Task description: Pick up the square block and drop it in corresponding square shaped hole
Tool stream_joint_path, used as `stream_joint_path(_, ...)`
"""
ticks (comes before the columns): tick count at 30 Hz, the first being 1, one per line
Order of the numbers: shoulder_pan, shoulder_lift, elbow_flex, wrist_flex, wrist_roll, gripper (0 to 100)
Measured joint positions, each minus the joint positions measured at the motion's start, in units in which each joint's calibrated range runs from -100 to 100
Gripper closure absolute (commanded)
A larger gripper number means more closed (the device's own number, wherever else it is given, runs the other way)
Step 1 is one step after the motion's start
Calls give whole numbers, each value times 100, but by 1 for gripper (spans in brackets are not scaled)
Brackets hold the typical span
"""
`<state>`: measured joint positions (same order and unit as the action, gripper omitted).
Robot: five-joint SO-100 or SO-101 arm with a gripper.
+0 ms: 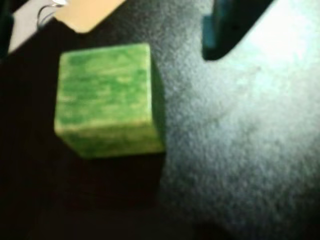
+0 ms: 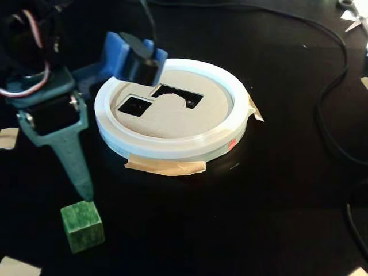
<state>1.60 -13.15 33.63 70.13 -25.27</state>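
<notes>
The green square block [image 2: 82,225] sits on the black table at the lower left of the fixed view. It fills the left middle of the wrist view [image 1: 106,100]. My gripper [image 2: 86,191] hangs over it, with the tip of its teal finger [image 2: 73,164] just above the block's far top edge. In the wrist view a dark teal finger [image 1: 220,30] stands well to the right of the block. The jaws look open and hold nothing. The square hole [image 2: 135,105] is in the tan plate inside the white ring [image 2: 172,150], up and to the right of the block.
A second, part-round hole [image 2: 177,96] lies beside the square one. Tape tabs [image 2: 167,167] hold the ring to the table. Black cables [image 2: 330,92] run along the right side. Tape scraps [image 2: 17,267] lie at the left edge, and one shows in the wrist view [image 1: 85,12].
</notes>
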Motion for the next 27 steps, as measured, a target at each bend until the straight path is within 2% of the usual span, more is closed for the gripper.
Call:
stream_joint_path(8,90,1034,-459,78,0,36)
stream_joint_path(25,100,1560,-478,78,0,38)
stream_joint_path(27,100,1560,-478,78,0,43)
